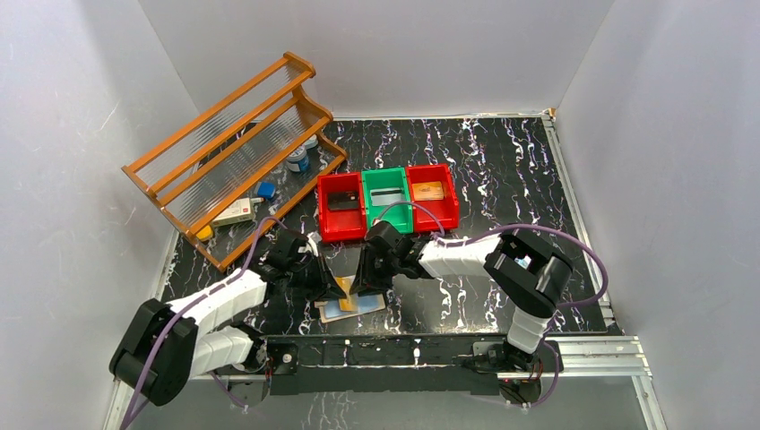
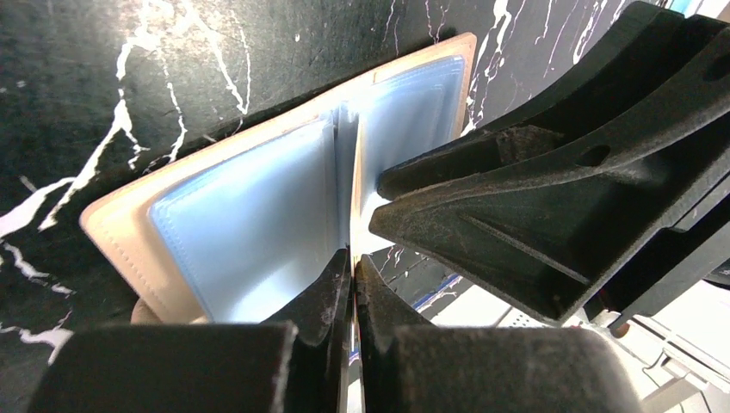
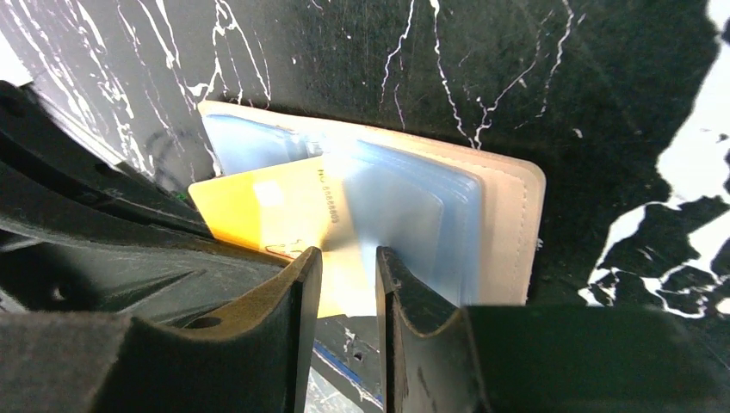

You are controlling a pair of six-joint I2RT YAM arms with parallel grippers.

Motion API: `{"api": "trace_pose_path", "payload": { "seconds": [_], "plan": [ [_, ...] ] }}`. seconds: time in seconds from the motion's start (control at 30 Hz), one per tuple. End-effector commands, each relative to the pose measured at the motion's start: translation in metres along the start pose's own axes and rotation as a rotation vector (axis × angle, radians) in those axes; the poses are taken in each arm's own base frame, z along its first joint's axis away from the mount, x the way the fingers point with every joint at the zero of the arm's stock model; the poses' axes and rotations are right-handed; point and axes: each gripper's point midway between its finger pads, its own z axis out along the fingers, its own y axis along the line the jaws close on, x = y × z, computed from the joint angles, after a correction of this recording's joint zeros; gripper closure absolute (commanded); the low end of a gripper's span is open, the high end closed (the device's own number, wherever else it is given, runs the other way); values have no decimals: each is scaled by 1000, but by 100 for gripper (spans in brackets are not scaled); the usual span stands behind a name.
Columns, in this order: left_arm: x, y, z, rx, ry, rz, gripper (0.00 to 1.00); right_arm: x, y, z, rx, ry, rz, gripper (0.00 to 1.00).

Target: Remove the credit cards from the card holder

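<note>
L claw (image 2: 351, 258) pinched shut on upright card in pale blue sleeve of small tan leather-like bifold card holder (image 2: 112, 228), which lies open by mid near edge of black marbled table (image 1: 502, 161). This orange-gold plastic credit card (image 3: 258, 206) sticks partway out of a sleeve. R claw (image 3: 344, 258) has narrow gap, tips at card's edge; can't tell if touching.
</note>
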Motion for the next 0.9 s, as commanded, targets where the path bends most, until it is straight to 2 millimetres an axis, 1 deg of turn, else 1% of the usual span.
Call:
{"api": "trace_pose_path", "payload": {
  "seconds": [0.0,0.1,0.2,0.33,0.47,0.57,0.63,0.8,0.87],
  "plan": [
    [-8,-2,-13,-45,-56,31,100,-19,0,-20,83,-98,-76,61],
    [-14,-7,-21,-40,-102,48,100,-28,16,-33,43,-146,-113,60],
    [-20,-13,-29,-45,-138,67,100,-29,31,-39,-18,-150,-131,58],
    [-26,-15,-39,-64,-175,83,100,-27,52,-39,-114,-136,-158,56],
    [-29,-13,-48,-96,-214,83,100,-20,62,-33,-171,-98,-176,55],
    [-33,-11,-54,-114,-250,79,100,-12,61,-25,-181,-54,-169,54],
    [-35,-11,-58,-119,-272,77,100,-8,55,-19,-160,-26,-147,54],
    [-39,-13,-67,-123,-316,82,100,-4,31,-10,-57,2,-103,52],
    [-40,-14,-70,-123,-327,84,100,-1,20,-3,-15,22,-95,50]
  ]
}}
